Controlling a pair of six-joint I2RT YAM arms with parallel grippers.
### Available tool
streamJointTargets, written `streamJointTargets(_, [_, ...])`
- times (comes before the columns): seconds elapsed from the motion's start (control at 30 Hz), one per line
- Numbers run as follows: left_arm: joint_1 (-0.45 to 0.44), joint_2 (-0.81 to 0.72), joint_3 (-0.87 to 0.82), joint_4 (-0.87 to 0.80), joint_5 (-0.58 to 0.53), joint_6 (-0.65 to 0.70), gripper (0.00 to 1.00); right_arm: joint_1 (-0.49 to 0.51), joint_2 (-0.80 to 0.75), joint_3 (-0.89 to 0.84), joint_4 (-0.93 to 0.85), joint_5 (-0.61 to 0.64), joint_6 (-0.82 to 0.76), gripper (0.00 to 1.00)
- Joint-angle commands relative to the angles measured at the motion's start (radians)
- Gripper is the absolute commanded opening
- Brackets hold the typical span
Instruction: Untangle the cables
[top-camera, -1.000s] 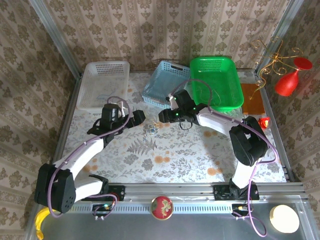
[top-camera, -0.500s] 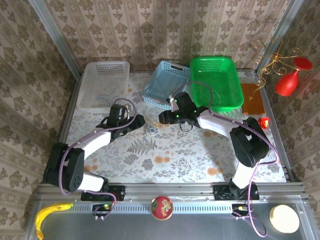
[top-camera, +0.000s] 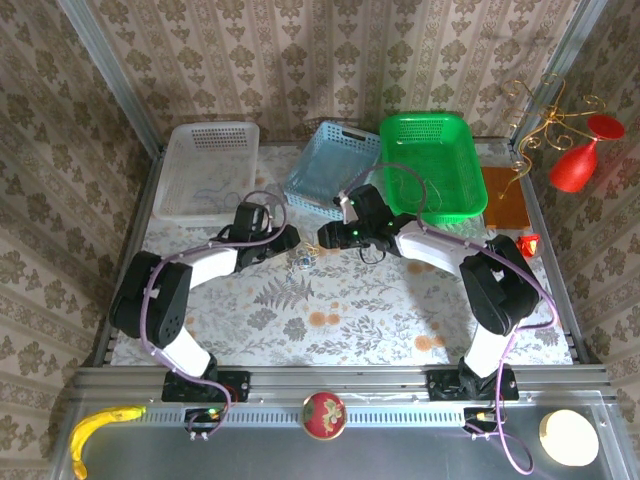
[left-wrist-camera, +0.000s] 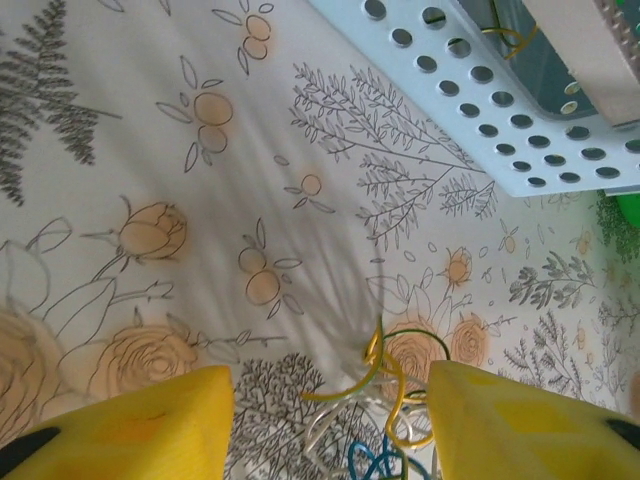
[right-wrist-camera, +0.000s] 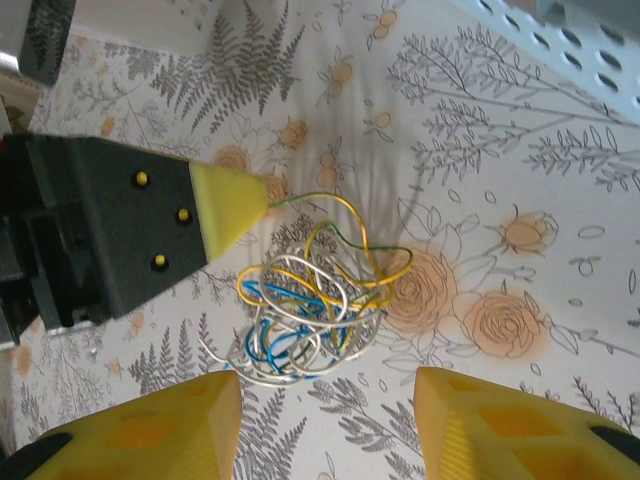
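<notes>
Left pincer (top-camera: 287, 240) low, just beside cables (right-wrist-camera: 310, 310)

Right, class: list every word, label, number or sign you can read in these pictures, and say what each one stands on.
None: no writing can be read in these pictures.
The tablecloth and wallpaper carry only flower patterns; the white basket, blue basket and green basket show no labels.
</notes>
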Motion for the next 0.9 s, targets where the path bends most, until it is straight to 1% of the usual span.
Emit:
streamJointTargets(0.0, [-0.008, 0.021, 0.025, 0.03, 0.018, 0.01, 0.52, 0.005, -0.051, -0.024, 0.018, 0.013, 0.021, 0.5])
streamJointTargets(0.23, [-0.012, 0.053, 0.029, 0.059, 0.028, 0.004, 0.41, 0.005, -0.077, -0.056, 0.039, 0.015, 0.043, 0.5])
streamJointTargets(0.37, [-0.017, 0.063, 0.037, 0.069, 0.032, 0.004, 0.32, 0.005, -0.077, -0.06, 0.043, 0.007, 0.047, 0.5])
streamJointTargets(0.47, [-0.017, 0.069, 0.04, 0.072, 0.035, 0.005, 0.21, 0.005, -0.071, -0.057, 0.046, 0.002, 0.044, 0.5])
streamJointTargets(0.53, [-0.016, 0.067, 0.042, 0.072, 0.038, 0.007, 0.11, 0.005, -0.064, -0.055, 0.05, -0.001, 0.037, 0.5])
streamJointTargets(0.63, [-0.019, 0.053, 0.044, 0.065, 0.042, 0.015, 0.0, 0.005, -0.057, -0.055, 0.06, -0.001, 0.023, 0.5])
streamJointTargets(0.87, [-0.03, -0.053, 0.064, -0.033, 0.036, 0.049, 0.0, 0.005, -0.034, -0.038, 0.088, -0.022, -0.008, 0.51])
